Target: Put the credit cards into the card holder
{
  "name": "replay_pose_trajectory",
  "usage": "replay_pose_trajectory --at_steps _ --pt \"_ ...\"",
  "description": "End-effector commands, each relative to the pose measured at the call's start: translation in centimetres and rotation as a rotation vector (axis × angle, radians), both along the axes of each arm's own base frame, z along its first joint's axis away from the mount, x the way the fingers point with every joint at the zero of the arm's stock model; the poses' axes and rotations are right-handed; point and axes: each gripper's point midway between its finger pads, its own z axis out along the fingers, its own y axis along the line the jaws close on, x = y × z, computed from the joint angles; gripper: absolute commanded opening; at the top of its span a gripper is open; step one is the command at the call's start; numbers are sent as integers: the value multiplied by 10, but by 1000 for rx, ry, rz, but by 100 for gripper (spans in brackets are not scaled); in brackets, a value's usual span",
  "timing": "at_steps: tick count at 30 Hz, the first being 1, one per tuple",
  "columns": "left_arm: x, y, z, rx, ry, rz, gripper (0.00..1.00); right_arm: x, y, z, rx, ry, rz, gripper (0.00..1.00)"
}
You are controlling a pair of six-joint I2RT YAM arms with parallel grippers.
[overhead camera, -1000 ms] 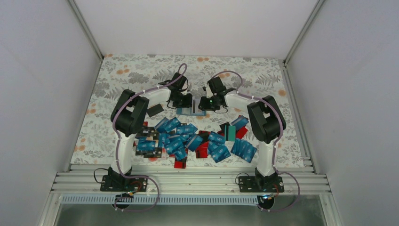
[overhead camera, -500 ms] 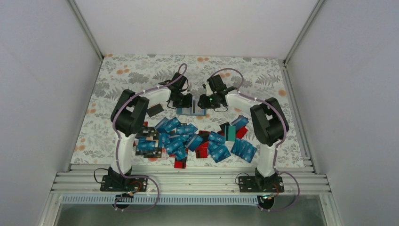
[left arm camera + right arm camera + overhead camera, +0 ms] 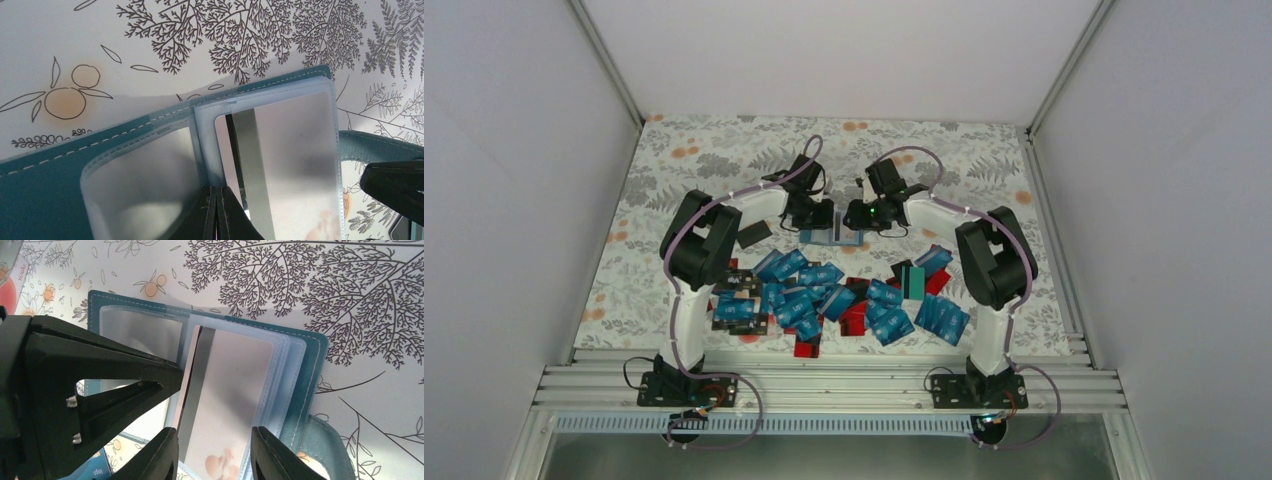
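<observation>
The teal card holder (image 3: 832, 238) lies open on the floral table between both grippers, its clear sleeves facing up (image 3: 312, 375). My left gripper (image 3: 216, 200) is shut on the fold of a clear sleeve near the holder's (image 3: 50, 175) spine. A pale credit card (image 3: 225, 390) with a dark stripe sits in the right-hand sleeve. My right gripper (image 3: 217, 455) is open, one finger at each long side of that card (image 3: 280, 165). In the top view the left gripper (image 3: 827, 228) and right gripper (image 3: 849, 225) meet over the holder. Several loose credit cards (image 3: 824, 295) lie nearer the arm bases.
The pile holds mostly blue cards, with red, black and one teal-green card (image 3: 913, 282). A single black card (image 3: 753, 235) lies beside the left arm. White walls close in the table on three sides, and a metal rail (image 3: 824, 385) runs along the near edge.
My right gripper's jaws have widened around the card, and the right arm has shifted slightly. The left gripper and the holder have stayed put.
</observation>
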Motion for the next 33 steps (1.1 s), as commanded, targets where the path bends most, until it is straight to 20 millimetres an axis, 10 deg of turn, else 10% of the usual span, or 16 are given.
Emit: replay_pose_trajectory --at_steps 1,33 --pt "-13 3 -24 46 61 -7 2 2 -3 -10 41 38 -31 38" --pt "-12 4 -23 50 58 -11 3 0 -7 -11 56 38 -36 37"
